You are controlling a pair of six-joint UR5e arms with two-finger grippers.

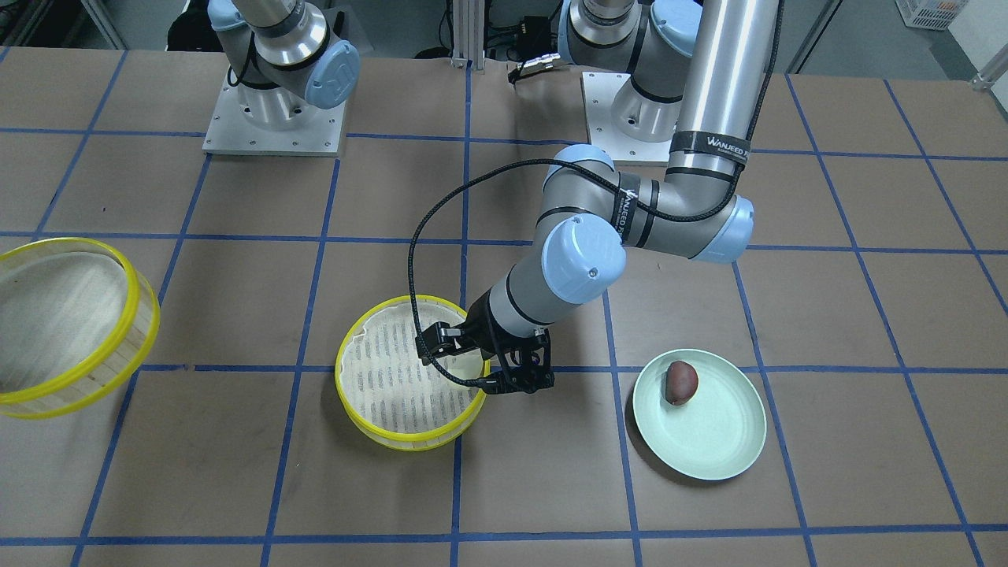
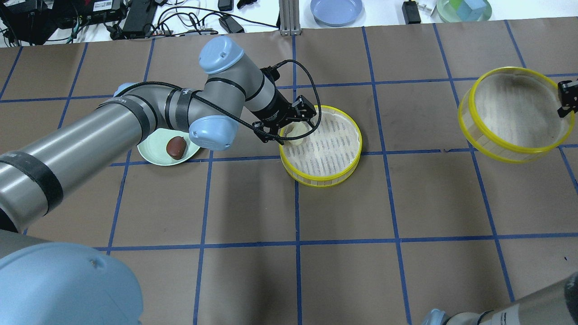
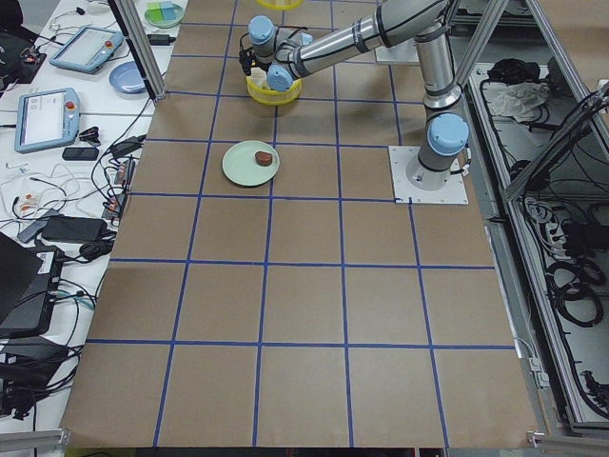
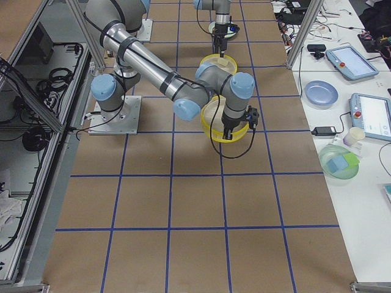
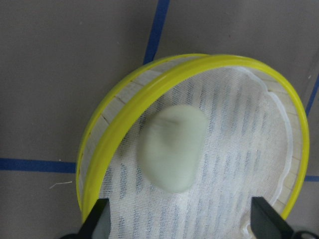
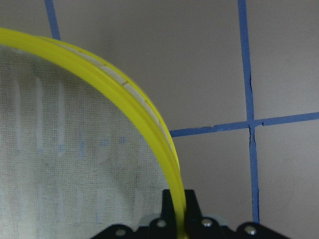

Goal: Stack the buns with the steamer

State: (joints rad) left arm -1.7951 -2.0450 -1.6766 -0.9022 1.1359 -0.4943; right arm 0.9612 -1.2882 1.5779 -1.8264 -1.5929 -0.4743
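One steamer tray (image 2: 320,180) with a yellow rim stands mid-table. The cream-white bun (image 2: 295,132) lies inside it near the rim, also shown in the left wrist view (image 5: 172,147). My left gripper (image 2: 293,124) hovers just above that bun, open and empty, with its fingertips (image 5: 97,221) spread on either side. My right gripper (image 2: 566,97) is shut on the yellow rim (image 6: 124,84) of the second steamer tray (image 2: 478,131), holding it tilted above the table at the far right. The dark reddish-brown bun (image 2: 176,146) sits on the pale green plate (image 2: 153,155), beside the left arm's elbow.
A blue plate (image 2: 336,9) and a bowl with coloured blocks (image 2: 465,9) sit on the bench beyond the table's far edge, among cables. The two arm bases (image 1: 276,118) stand at the robot's side of the table.
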